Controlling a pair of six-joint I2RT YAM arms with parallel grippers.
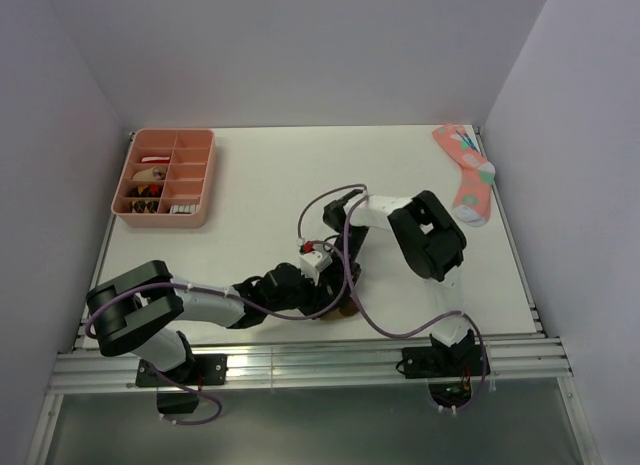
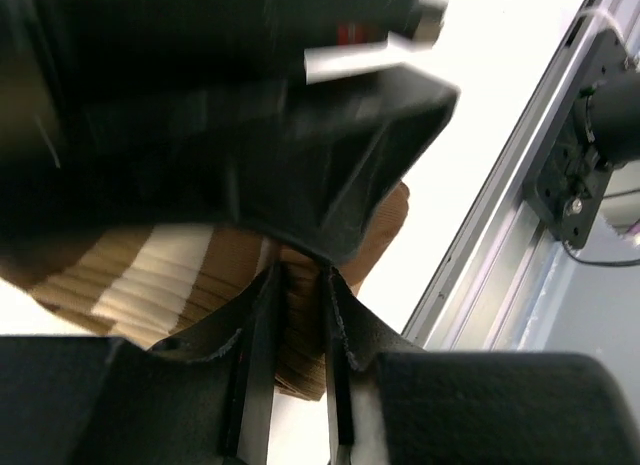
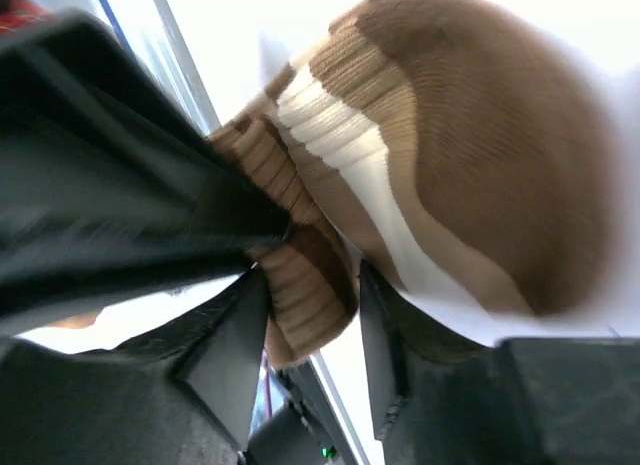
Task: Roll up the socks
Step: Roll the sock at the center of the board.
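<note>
Left end effector grips and right end effector releases the brown-and-tan striped sock.
It lies bunched on the tabletop, lower centre of the top view; I hold only the left narrowly closed on its fabric.

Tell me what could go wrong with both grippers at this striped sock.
The left gripper pinches the brown-and-tan sock while the right gripper lets go of it very close by; a snag could tear it free or make them collide. The sock sits near the front edge of the table; a slip may drop it off.
</note>
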